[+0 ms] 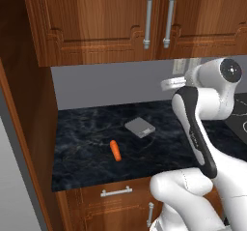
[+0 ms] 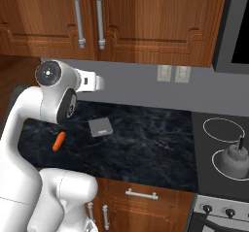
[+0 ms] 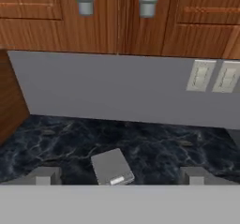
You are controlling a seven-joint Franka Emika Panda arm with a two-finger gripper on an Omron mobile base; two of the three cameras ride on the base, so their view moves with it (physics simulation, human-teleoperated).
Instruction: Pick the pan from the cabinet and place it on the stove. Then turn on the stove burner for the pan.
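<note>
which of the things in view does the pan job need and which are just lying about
Belongs to the job:
- reddish-brown wooden wall cabinet, both doors closed, silver bar handles
- black glass stove with white burner rings
- open gripper, holding nothing

Just lying about:
- small orange carrot on the dark marbled countertop
- flat grey square block
- small grey kettle on a burner

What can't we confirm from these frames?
- Pan: the cabinet doors are shut in all views, so its inside is hidden.
- Stove: cut off by the right edge in the right base view; the kettle covers part of one ring.
- Knobs: too small to read their settings.
</note>
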